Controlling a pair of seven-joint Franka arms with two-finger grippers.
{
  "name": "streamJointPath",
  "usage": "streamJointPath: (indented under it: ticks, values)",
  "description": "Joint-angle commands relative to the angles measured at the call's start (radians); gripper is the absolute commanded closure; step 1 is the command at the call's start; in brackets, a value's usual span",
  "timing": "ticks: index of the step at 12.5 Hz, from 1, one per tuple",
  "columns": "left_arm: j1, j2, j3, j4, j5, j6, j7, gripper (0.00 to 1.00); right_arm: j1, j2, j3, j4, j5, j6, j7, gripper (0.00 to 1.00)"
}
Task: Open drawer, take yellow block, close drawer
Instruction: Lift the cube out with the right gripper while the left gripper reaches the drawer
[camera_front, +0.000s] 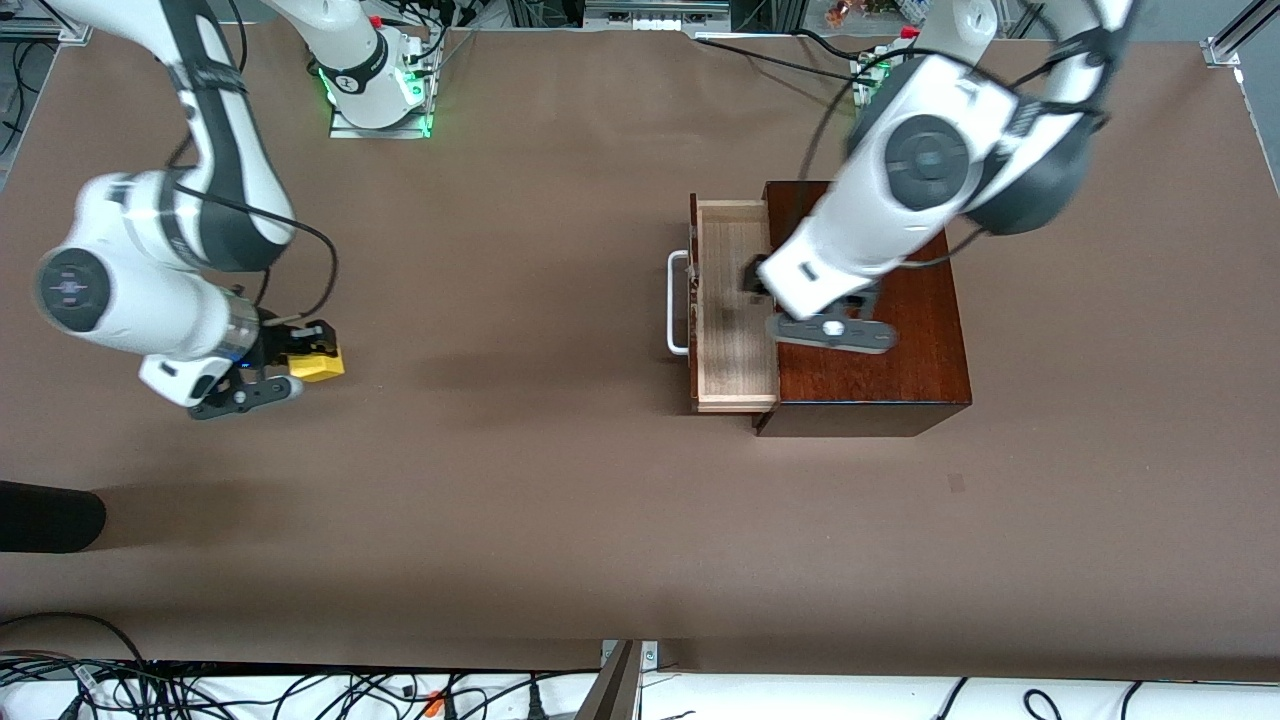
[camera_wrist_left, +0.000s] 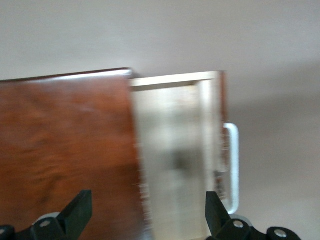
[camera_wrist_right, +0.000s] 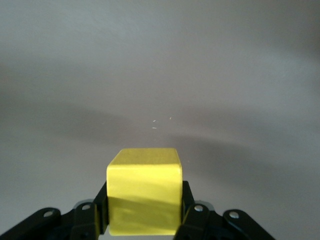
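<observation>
The small bright yellow cube block (camera_front: 318, 364) sits clamped between the black fingers of the right arm's pincer (camera_front: 300, 362), over bare brown surface (camera_front: 520, 500) toward the right arm's end and well apart from the box. The right wrist view shows the same yellow block (camera_wrist_right: 144, 190) gripped on two opposite sides by the right pincer (camera_wrist_right: 144, 220). It is lifted well clear of the surface.

The pale-wood-lined sliding drawer (camera_front: 735, 310) stands pulled out of the glossy mahogany-coloured rectangular box (camera_front: 880, 370), its tray showing nothing inside and its white U-shaped bar handle (camera_front: 677, 302) pointing toward the right arm's end. The left arm's pincer (camera_front: 755, 280) hangs over the line where the drawer meets the box top. In the left wrist view its two dark fingertips (camera_wrist_left: 80, 210) stand wide apart with nothing between them, the open drawer (camera_wrist_left: 175, 155) and its handle (camera_wrist_left: 232, 165) below.

Judging from this, the opening is done and the block is taken out. What is left is the closing: the drawer is still far out, and the left pincer looks best placed to push its front home, though it is not touching it yet. The block also remains to be set down, if that is wanted.
</observation>
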Motion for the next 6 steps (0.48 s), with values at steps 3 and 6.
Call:
streamJointPath:
  ticks: [3, 6]
  values:
    - [-0.167, 0.162, 0.009, 0.158, 0.075, 0.042, 0.005, 0.00, -0.007, -0.037, 0.023, -0.316, 0.014, 0.348, 0.069, 0.92]
    - [-0.235, 0.168, 0.006, 0.156, 0.175, 0.053, 0.213, 0.00, -0.007, 0.017, 0.026, -0.330, 0.014, 0.416, 0.097, 0.85]
